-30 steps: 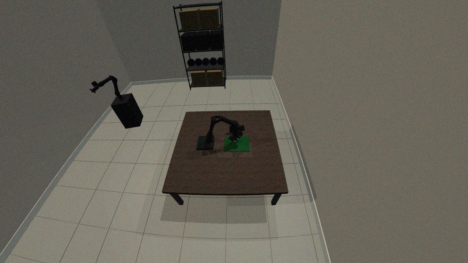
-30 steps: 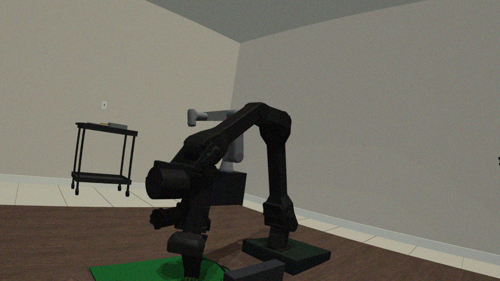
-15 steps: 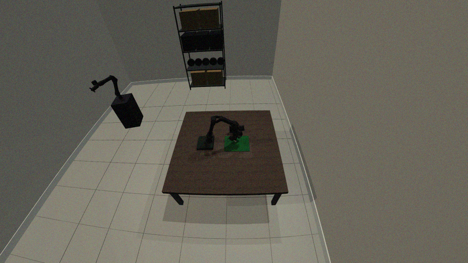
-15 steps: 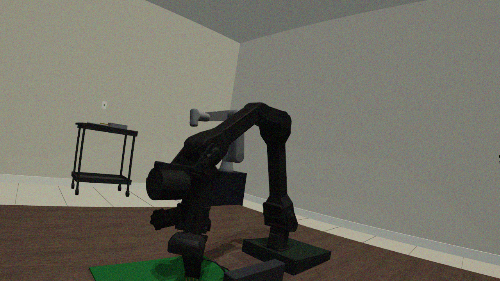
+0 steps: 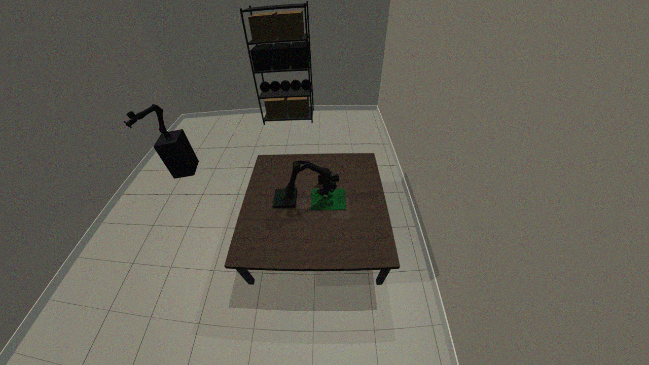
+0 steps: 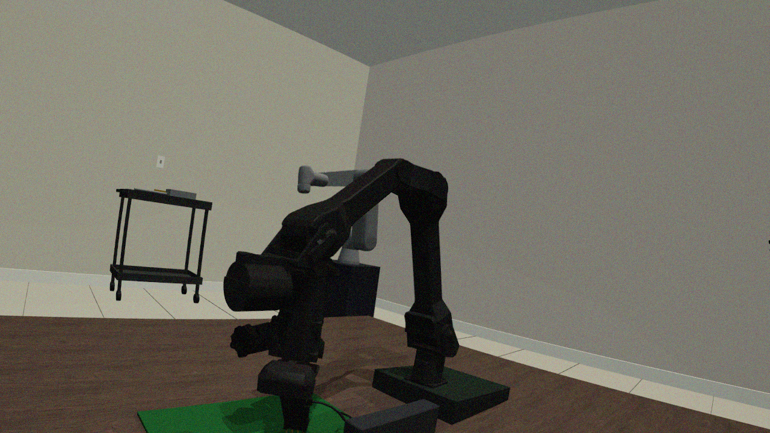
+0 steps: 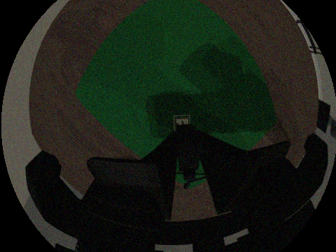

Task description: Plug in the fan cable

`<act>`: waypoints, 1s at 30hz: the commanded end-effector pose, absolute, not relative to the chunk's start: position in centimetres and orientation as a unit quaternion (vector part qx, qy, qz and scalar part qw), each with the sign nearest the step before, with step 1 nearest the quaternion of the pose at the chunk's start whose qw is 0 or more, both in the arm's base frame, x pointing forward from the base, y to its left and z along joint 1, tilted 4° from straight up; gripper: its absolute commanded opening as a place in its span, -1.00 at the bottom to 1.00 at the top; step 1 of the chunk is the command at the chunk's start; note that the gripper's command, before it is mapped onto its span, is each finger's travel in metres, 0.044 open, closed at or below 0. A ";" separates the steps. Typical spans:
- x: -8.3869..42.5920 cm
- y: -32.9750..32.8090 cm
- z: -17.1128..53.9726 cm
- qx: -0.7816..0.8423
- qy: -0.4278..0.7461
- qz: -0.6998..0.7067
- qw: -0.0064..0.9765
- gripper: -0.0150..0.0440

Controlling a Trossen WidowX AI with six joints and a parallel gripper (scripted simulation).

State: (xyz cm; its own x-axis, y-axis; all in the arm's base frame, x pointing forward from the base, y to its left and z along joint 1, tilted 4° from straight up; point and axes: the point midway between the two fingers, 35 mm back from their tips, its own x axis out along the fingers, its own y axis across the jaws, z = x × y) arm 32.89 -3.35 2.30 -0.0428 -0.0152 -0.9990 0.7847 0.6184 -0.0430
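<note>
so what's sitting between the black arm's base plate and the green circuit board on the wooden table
Only a narrow strip of bare brown table, seen in the top view, separates the base plate from the green board.
</note>
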 end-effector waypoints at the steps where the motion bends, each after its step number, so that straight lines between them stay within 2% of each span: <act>1: 33.0 -3.3 2.2 0.298 0.647 -0.319 0.625 -0.49; 30: 32.9 -3.3 1.8 0.300 0.647 -0.320 0.624 -0.49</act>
